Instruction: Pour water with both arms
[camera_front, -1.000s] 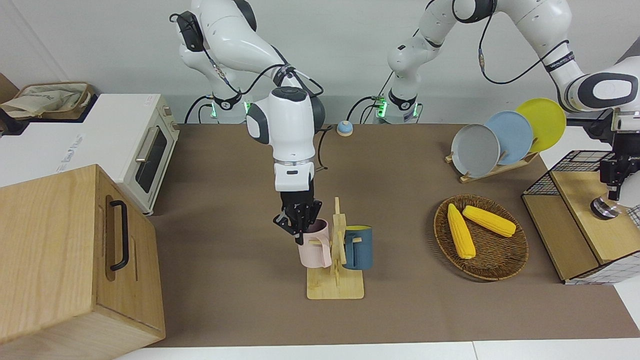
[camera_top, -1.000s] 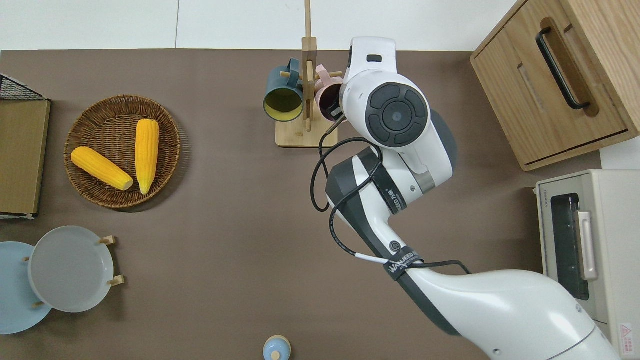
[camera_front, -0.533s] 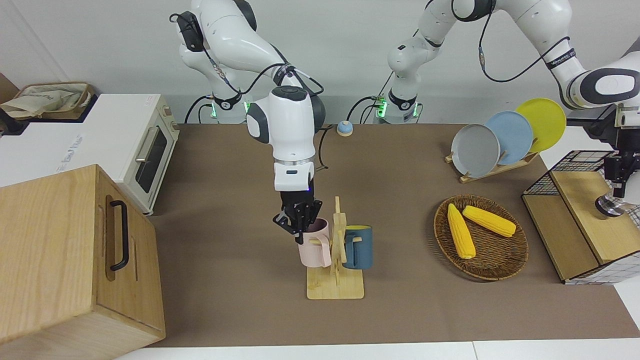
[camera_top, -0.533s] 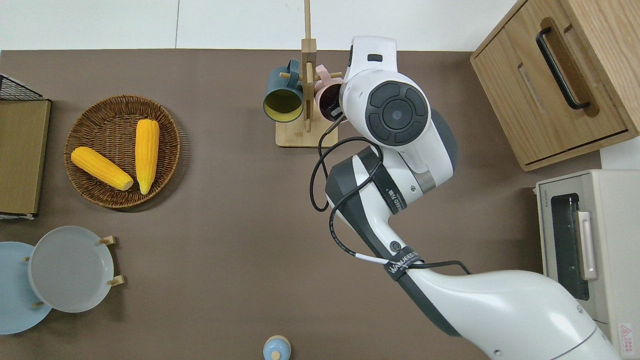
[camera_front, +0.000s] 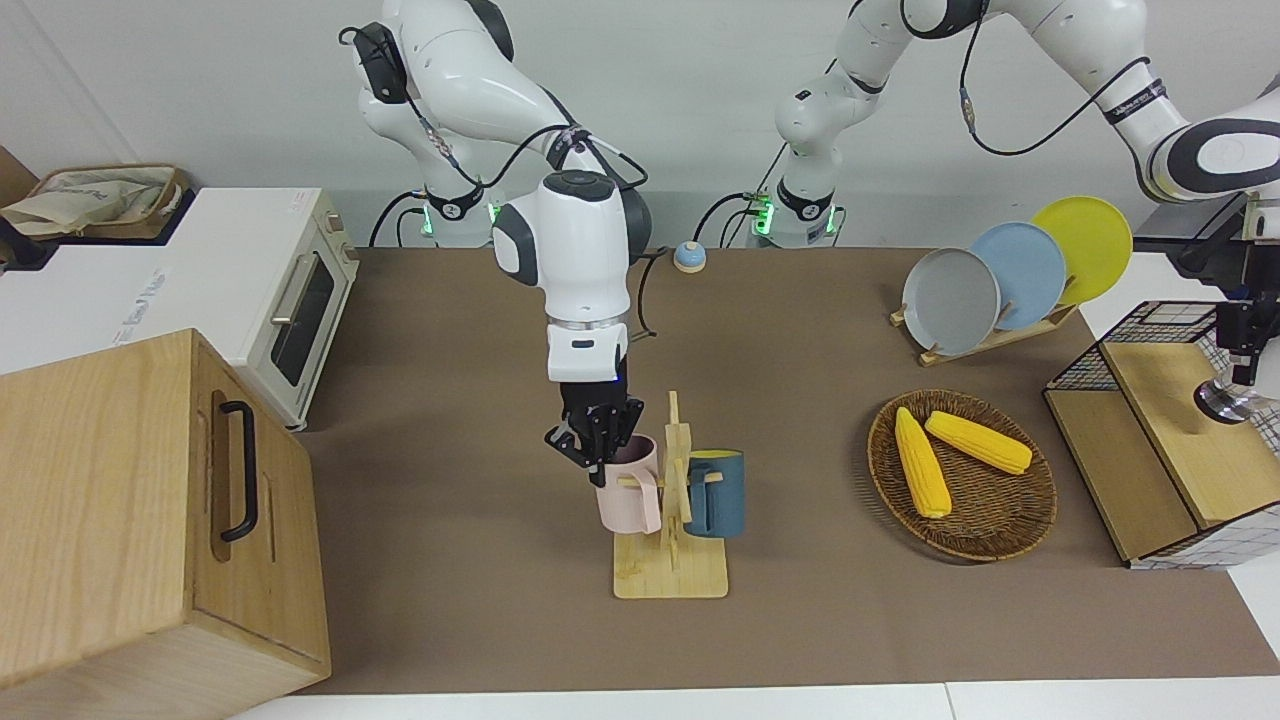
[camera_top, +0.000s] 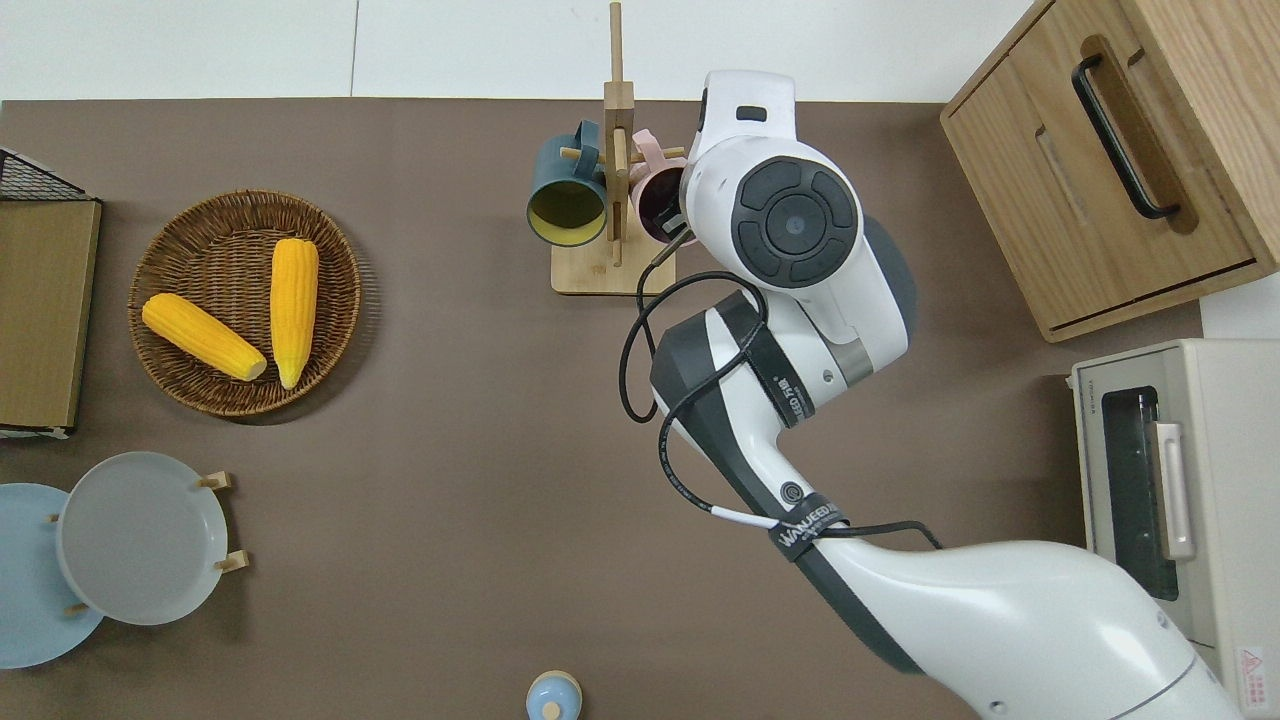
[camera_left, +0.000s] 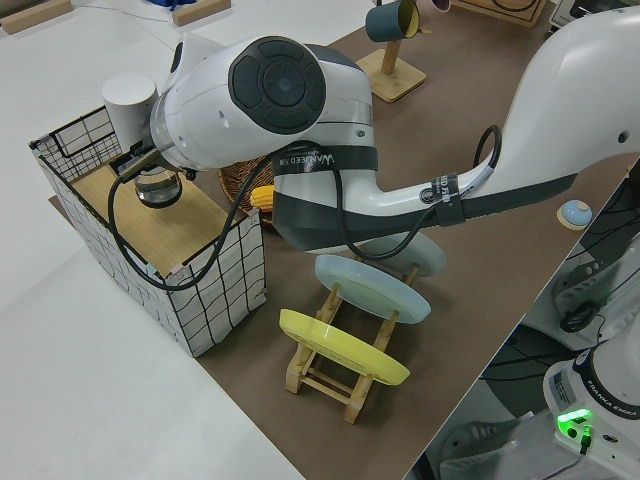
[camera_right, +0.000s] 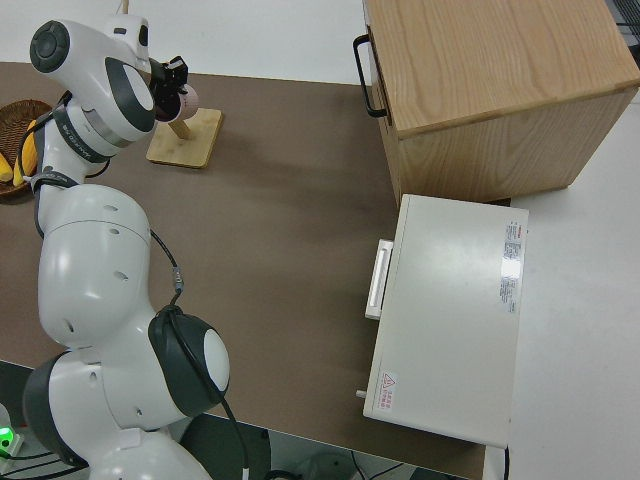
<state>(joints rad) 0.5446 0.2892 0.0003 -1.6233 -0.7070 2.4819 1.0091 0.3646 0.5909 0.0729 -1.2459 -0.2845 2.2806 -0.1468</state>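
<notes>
Right gripper grips a pink mug on the wooden rack

Its fingers are closed on the mug's rim, one inside; a blue mug hangs beside it. The left gripper holds a glass pot by its top above the wire-sided shelf at the worktop's end; its finger spread cannot be made out.

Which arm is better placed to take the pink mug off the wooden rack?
The right: the right gripper is at the pink mug's rim on the rack. The left gripper is over the wire basket.
</notes>
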